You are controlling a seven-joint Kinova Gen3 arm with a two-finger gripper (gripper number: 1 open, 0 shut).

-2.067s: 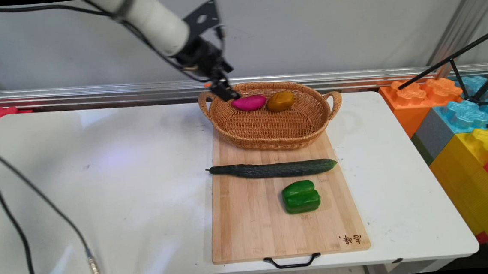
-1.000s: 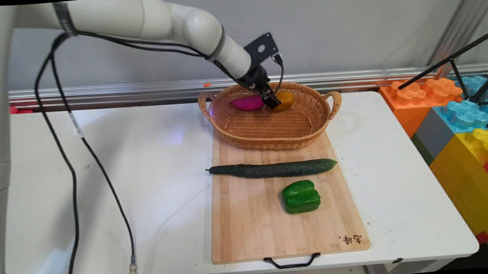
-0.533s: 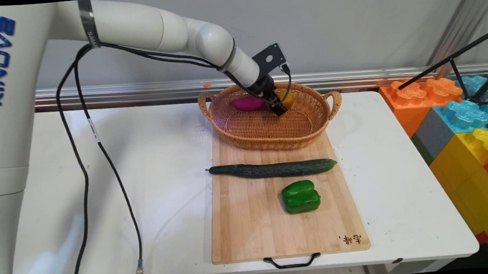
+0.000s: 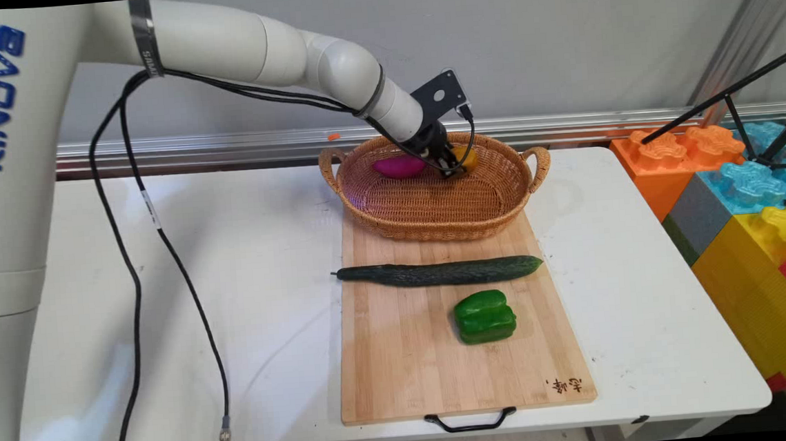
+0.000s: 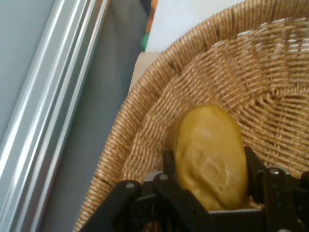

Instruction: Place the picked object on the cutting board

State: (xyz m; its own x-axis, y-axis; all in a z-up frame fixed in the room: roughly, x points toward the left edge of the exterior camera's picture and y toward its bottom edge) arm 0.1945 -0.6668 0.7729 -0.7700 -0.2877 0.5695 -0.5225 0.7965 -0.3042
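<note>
Gripper (image 4: 454,168) in the wicker basket (image 4: 434,211), clamping the yellow-brown potato (image 5: 210,159).

You are looking at the black gripper (image 5: 207,193) reaching down into the far side of the basket (image 5: 145,121), its two fingers (image 5: 169,162) pressing against either flank of the potato (image 4: 466,156), which is sitting against the basket's far wall. A magenta sweet potato (image 4: 399,167) is lying just beside it, toward the arm. The basket is resting on the far end of a wooden cutting board (image 4: 402,358) on the white table (image 4: 163,299). Nearer the camera, a long dark cucumber (image 4: 438,273) is lying across the board, and a green bell pepper (image 4: 485,316) is sitting just in front of it. Coloured toy blocks (image 4: 744,196) are standing beyond the table's right end.
</note>
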